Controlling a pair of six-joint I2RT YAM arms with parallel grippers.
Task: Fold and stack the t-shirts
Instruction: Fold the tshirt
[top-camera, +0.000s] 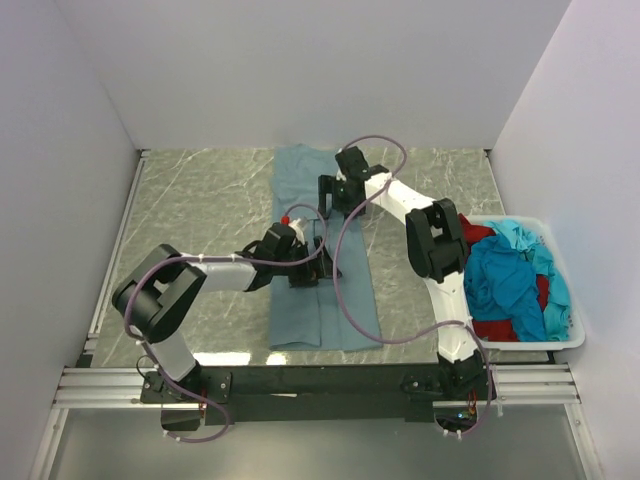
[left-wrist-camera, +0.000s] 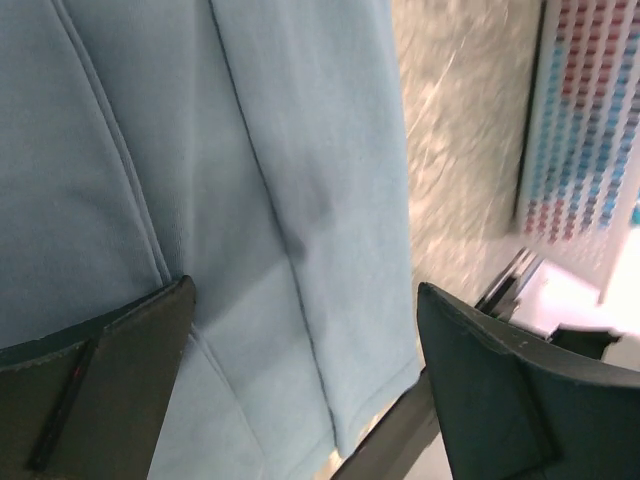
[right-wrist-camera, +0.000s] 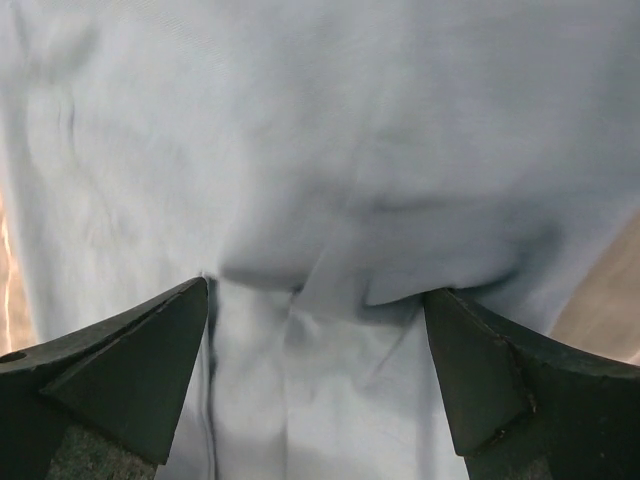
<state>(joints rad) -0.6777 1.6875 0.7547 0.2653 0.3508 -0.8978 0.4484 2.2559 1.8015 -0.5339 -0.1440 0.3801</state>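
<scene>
A grey-blue t-shirt (top-camera: 320, 300) lies on the table as a long narrow folded strip running from the back to the near edge. My left gripper (top-camera: 318, 268) hangs over its middle, open and empty; in the left wrist view (left-wrist-camera: 305, 300) folded layers and seams fill the gap between the fingers. My right gripper (top-camera: 332, 200) is over the strip's upper part, open and empty, with wrinkled cloth (right-wrist-camera: 320, 230) under it (right-wrist-camera: 315, 310). Turquoise-blue tees (top-camera: 505, 275) and dark red tees (top-camera: 495, 327) lie heaped in the bin.
A white plastic bin (top-camera: 572, 340) stands at the right edge of the marble-patterned table (top-camera: 200, 210). White walls close in the back and both sides. A black rail (top-camera: 320, 380) runs along the near edge with both arm bases.
</scene>
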